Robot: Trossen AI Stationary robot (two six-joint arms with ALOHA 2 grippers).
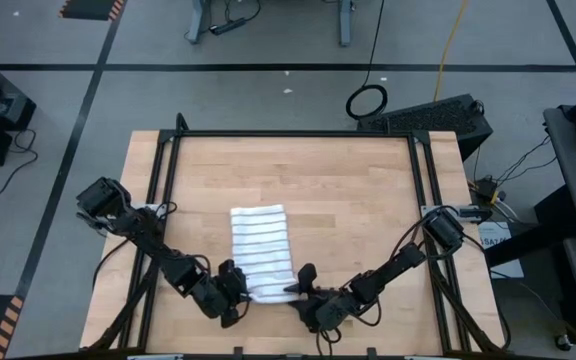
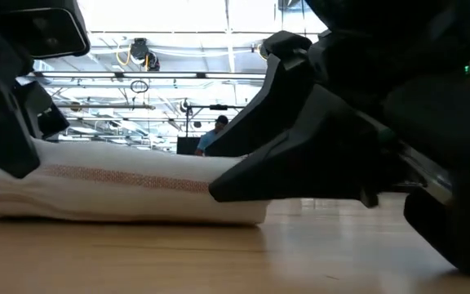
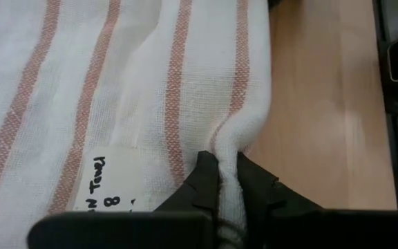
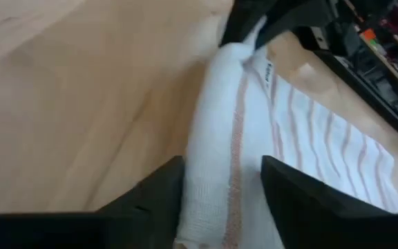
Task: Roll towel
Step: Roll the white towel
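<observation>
Here the towel's (image 1: pixel 262 250) near edge runs crosswise between both claws: left gripper (image 3: pixel 228 185) pinching one corner, right gripper (image 4: pixel 220 187) spread astride the other.

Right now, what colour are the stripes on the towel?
Reddish-orange, narrow and parallel on the white towel. The left wrist view shows them best.

Two dark jointed arms, black cables

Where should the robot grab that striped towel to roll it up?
Best by the near short edge of the towel, one gripper at each corner, coming from the robot's side. It lies flat and long, running away from the arms, and that edge is already bunched into a small fold, so it could roll forward.
</observation>
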